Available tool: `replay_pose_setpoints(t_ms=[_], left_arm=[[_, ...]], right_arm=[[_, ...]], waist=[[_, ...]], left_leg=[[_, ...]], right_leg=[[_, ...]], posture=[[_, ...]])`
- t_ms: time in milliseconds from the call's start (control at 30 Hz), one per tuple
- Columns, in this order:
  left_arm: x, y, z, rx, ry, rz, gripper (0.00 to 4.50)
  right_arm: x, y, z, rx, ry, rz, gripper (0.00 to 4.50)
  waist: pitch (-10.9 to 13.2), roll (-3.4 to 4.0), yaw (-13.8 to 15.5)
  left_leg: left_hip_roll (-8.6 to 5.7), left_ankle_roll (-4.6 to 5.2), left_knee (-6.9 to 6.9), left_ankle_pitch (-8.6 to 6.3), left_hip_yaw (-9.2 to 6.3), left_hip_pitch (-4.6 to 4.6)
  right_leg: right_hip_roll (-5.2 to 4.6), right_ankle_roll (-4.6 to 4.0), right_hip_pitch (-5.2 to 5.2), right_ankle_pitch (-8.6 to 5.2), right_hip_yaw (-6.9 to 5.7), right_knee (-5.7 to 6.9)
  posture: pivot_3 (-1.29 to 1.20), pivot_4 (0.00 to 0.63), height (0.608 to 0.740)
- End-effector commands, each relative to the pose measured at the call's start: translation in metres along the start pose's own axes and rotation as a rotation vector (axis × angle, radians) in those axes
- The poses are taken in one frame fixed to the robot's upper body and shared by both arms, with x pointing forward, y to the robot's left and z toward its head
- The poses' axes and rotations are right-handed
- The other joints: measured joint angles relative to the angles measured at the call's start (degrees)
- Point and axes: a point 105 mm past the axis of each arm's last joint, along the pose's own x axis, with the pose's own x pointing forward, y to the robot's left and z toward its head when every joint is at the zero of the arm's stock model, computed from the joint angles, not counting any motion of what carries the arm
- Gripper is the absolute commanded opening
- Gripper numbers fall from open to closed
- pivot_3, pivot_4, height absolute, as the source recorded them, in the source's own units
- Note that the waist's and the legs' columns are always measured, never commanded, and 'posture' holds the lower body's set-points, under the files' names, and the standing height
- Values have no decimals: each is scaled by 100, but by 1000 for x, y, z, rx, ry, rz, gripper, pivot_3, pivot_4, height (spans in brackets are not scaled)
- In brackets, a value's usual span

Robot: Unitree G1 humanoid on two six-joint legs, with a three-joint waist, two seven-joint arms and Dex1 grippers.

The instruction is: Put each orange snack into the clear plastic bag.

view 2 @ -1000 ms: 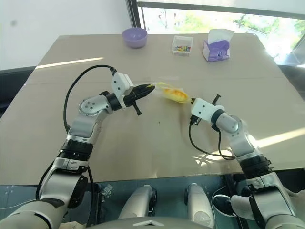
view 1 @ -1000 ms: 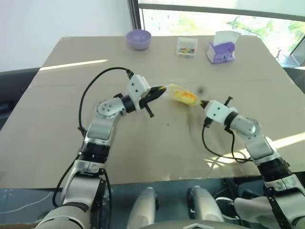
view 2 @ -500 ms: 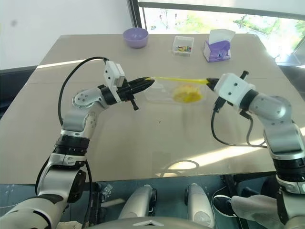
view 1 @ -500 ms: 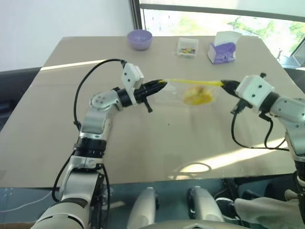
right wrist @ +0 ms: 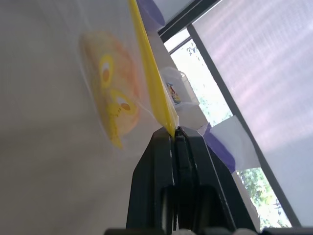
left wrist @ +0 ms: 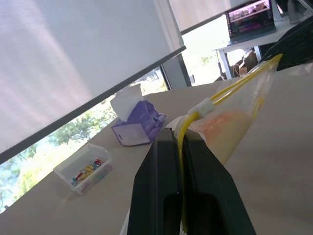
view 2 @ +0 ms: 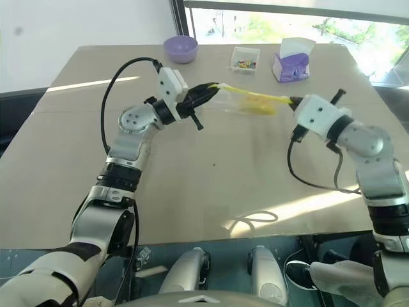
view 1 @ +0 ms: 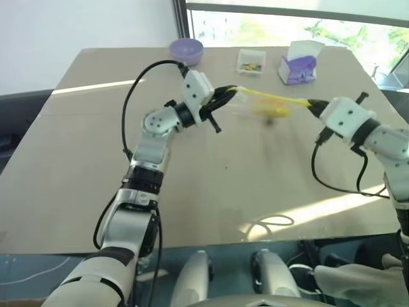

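The clear plastic bag (view 1: 259, 102) hangs above the table (view 1: 217, 192), stretched between my two grippers by its yellow seal strip (view 2: 252, 95). My left gripper (view 1: 229, 91) is shut on the strip's left end, and the left wrist view shows the strip pinched between the fingers (left wrist: 164, 161). My right gripper (view 1: 311, 102) is shut on the right end. The orange snack (view 1: 271, 110) sits inside the bag, blurred, just below the strip. Through the plastic it is an orange patch (left wrist: 229, 125), beside the yellowish print in the right wrist view (right wrist: 100, 56).
A purple bowl (view 1: 186, 50), a small clear box of colourful bits (view 1: 251, 62) and a purple-white tissue box (view 1: 298, 66) stand along the table's far edge. Black cables loop from both wrists.
The bag went from crumpled and low between the close-set grippers to raised and pulled taut. The right gripper moved right and up. The left gripper rose and shifted right.
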Motion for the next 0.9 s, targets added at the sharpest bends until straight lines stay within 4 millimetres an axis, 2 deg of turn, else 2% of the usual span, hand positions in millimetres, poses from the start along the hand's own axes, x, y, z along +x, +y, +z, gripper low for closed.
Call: replay_pose_setpoints(t_ms=[33,133,167,233,333,367,433,500,567,633,767,867,900], left_arm=[[-18,-33,-25,63,77,-85,0],[-24,-45,-32,53,104,-102,0],[-26,-48,-35,57,117,-110,0],[-29,-52,-37,61,133,-119,0],[-31,-50,-39,61,153,-113,0],[-32,-49,-38,62,154,-111,0],[-33,-47,-36,63,152,-106,0],[-33,-47,-34,64,151,-104,0],[-32,-49,-32,52,141,-106,0],[-31,-51,-31,42,136,-109,0],[-28,-52,-31,11,120,-106,0],[-29,-51,-30,-20,105,-102,0],[-29,-50,-29,-24,101,-101,0]], right_arm=[[-6,43,-27,20,92,59,68],[-11,67,-37,27,131,138,68],[-13,70,-37,33,132,143,312],[-16,70,-36,41,132,134,944],[-25,65,-30,123,121,125,2203],[-28,62,-27,145,118,121,2764],[-35,55,-11,167,70,139,3605],[-36,51,12,200,-8,164,3605],[-24,51,41,177,-106,179,3605],[-12,56,57,140,-156,198,3605],[16,76,77,86,-210,251,3605],[30,82,87,49,-233,272,3605],[34,82,89,43,-238,274,3214]], waist=[[0,0,-10],[6,3,2],[6,3,4],[6,3,5],[4,4,6],[4,4,7],[4,4,8],[4,4,-8],[4,4,-26],[3,4,-34],[3,3,-7],[3,3,13],[3,3,14]], left_leg=[[0,2,0,-1,3,4],[0,4,6,-2,3,1],[0,4,12,-2,3,2],[0,5,17,-2,0,7],[1,5,19,-2,-3,34],[2,5,19,-2,-4,33],[2,5,19,-2,-5,30],[2,5,19,-2,-5,27],[4,5,19,-2,-6,27],[5,5,19,-2,-6,29],[8,4,18,-2,-13,31],[3,4,21,-2,-13,22],[1,4,23,-1,-11,17]], right_leg=[[1,0,0,0,4,1],[1,0,-5,0,4,13],[1,0,-5,1,4,19],[3,1,1,1,4,19],[4,0,27,1,3,21],[4,0,26,1,3,22],[4,0,25,2,2,23],[4,1,23,1,3,21],[5,1,23,1,2,20],[7,1,23,1,2,20],[10,0,23,1,-6,23],[6,0,21,1,-7,21],[3,0,20,1,-6,17]], posture=[[0,150,740],[0,150,740],[0,150,740],[0,150,740],[0,150,740],[0,150,740],[0,150,740],[0,150,740],[0,150,740],[0,150,740],[0,150,740],[0,150,740],[0,150,740]])
